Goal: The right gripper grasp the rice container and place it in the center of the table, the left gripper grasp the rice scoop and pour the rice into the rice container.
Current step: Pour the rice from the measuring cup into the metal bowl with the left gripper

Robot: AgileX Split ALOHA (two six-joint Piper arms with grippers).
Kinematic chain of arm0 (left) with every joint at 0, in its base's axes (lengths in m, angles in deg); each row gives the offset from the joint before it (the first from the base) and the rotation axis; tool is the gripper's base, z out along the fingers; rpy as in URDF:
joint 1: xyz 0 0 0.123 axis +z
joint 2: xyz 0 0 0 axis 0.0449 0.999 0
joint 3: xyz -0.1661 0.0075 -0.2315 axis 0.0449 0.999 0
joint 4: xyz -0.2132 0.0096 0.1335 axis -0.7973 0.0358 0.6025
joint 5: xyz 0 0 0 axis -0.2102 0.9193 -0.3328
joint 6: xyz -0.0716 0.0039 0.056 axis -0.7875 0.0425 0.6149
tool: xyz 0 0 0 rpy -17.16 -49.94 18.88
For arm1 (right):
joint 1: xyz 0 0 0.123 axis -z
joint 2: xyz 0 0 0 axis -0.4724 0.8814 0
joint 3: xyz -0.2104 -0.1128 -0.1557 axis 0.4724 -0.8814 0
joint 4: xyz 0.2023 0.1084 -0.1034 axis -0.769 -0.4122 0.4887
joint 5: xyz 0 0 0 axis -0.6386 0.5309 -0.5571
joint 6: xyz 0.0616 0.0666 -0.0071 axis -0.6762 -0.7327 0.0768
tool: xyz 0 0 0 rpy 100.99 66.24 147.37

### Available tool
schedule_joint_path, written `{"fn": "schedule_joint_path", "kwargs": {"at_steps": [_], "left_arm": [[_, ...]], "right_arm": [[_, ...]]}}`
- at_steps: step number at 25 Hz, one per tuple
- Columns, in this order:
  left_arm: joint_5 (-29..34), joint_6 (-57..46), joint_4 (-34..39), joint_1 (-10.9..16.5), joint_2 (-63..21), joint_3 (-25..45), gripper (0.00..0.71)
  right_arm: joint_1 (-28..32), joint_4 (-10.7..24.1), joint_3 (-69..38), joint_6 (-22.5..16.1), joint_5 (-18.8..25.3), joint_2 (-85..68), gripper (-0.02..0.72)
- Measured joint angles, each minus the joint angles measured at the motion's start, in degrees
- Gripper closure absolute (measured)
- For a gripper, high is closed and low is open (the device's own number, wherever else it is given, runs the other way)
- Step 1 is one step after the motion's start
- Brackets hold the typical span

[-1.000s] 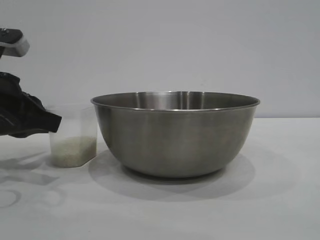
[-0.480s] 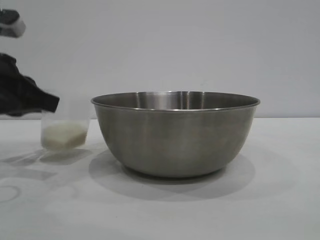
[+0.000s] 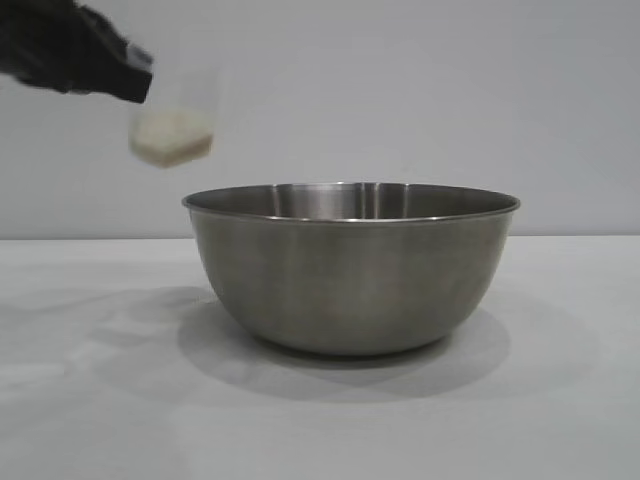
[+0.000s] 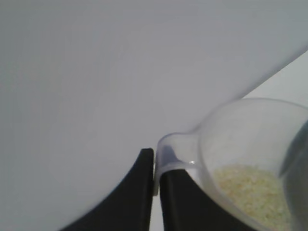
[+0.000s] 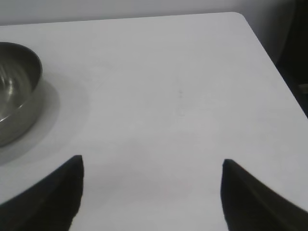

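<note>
Rice (image 3: 170, 140) sits in the bottom of the clear plastic scoop (image 3: 175, 125), which my left claw (image 4: 154, 168) is grasping by the loop handle, its two fingers clenched together on it. A second ago the scoop stood on the worktop (image 3: 560, 400) just beside the steel bowl (image 3: 350, 270); half a second ago it had barely left the surface; now it hangs off the tip of the claw, well above the worktop and higher than the bowl's rim, tipped slightly, still short of the rim rather than over the opening. No grains have left it as far as I can see. I read this as the lift being done and the carry toward the bowl under way, with the pour itself not yet begun. The next move, in my judgement, calls for bringing the scoop fully over the opening before tilting further, or grains may fall outside the wall.

The bowl rests at the middle of the worktop, apart from both claws, so its placement appears finished. My right claw (image 5: 151, 192) is released, fingers spread wide over bare worktop, with the bowl well off to one side of it; that arm stands idle.

No brand, label or writing can be read on the scoop, the bowl or the worktop.
</note>
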Motion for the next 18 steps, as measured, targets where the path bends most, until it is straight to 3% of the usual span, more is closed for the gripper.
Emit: {"fn": "schedule_joint_path", "kwargs": {"at_steps": [7, 18], "left_arm": [[3.1, 3.8, 12.6, 0.0, 0.2, -9.5, 0.710], [7.8, 16.9, 24.7, 0.0, 0.3, -10.6, 0.710]], "right_arm": [[0.0, 0.0, 0.0, 0.0, 0.0, 0.0, 0.154], [0.0, 0.0, 0.0, 0.0, 0.0, 0.0, 0.154]]}}
